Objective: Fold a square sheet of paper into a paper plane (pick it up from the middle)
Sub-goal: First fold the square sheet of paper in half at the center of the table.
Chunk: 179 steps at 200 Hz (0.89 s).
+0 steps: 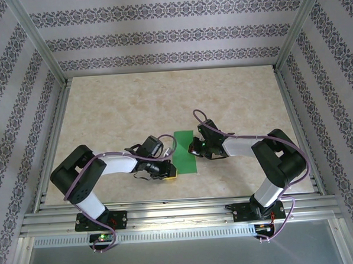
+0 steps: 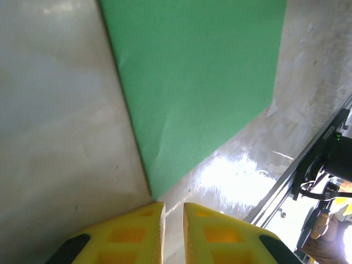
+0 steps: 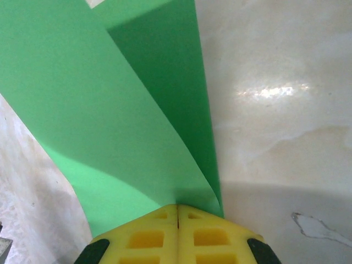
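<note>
From above, the sheet of green paper [image 1: 185, 154] lies on the marbled tabletop [image 1: 163, 97], with an arm on either side of it. The left gripper [image 1: 170, 172] sits low at the sheet's near left corner. The right gripper [image 1: 194, 147] is up against the sheet's right edge. From this height I cannot tell how either pair of jaws stands.

In the left wrist view, the sheet of green paper [image 2: 192, 82] lies flat on the tabletop [image 2: 60, 137], and its corner comes to a point just ahead of the left gripper [image 2: 173, 208]. The yellow fingers [image 2: 126, 236] stand a narrow slit apart. Bare table shows through the gap, and the paper is not between them.

In the right wrist view, the right gripper [image 3: 177, 208] has its jaws pressed tight together, pinching the sheet's edge. From that pinch the sheet of green paper [image 3: 82, 99] rises off the tabletop [image 3: 286, 137] and curls over, with a darker, shaded flap beside the brighter face.
</note>
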Tool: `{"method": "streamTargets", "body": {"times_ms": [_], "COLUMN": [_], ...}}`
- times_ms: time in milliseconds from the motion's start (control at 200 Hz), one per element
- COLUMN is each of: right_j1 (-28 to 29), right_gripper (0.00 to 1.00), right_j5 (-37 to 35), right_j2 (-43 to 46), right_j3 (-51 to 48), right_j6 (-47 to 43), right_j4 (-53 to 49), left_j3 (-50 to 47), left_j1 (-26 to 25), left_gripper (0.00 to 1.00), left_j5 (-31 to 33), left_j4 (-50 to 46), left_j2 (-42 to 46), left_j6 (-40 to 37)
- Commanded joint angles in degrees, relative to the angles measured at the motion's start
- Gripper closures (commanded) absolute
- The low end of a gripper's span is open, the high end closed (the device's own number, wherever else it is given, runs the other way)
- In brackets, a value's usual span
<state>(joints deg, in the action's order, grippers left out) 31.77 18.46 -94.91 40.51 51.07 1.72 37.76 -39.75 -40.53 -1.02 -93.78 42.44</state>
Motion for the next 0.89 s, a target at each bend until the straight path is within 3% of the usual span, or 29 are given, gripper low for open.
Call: {"method": "streamTargets", "body": {"times_ms": [0, 185, 390, 659, 889], "right_j1": [0.6, 0.1, -1.4, -1.9, -1.9], "right_gripper": [1.00, 1.00, 1.00, 1.00, 1.00], "right_j5": [-3.6, -1.4, 1.9, 3.1, 3.1], "right_j2": [-3.2, -4.4, -6.0, -6.2, -6.3], "right_j3": [-0.9, 3.1, 6.2, 6.1, 5.9], "right_j6": [-4.1, -11.3, -15.5, -15.6, -15.1], "right_j4": [-12.1, -15.0, -16.4, -16.6, -16.5], "left_j3": [2.2, 6.3, 11.6, 16.0, 15.6], "left_j1": [-0.9, 2.0, 8.5, 9.2, 9.5], "left_gripper": [0.84, 0.84, 0.85, 0.85, 0.85], "left_j5": [1.3, 3.2, 0.0, -1.9, 0.7], "left_j4": [-7.0, -3.6, 4.7, 6.7, 5.3], "left_j2": [3.9, 7.8, -0.1, -8.6, -12.6], "left_j6": [-2.2, 1.0, 6.3, 5.5, 2.3]}}
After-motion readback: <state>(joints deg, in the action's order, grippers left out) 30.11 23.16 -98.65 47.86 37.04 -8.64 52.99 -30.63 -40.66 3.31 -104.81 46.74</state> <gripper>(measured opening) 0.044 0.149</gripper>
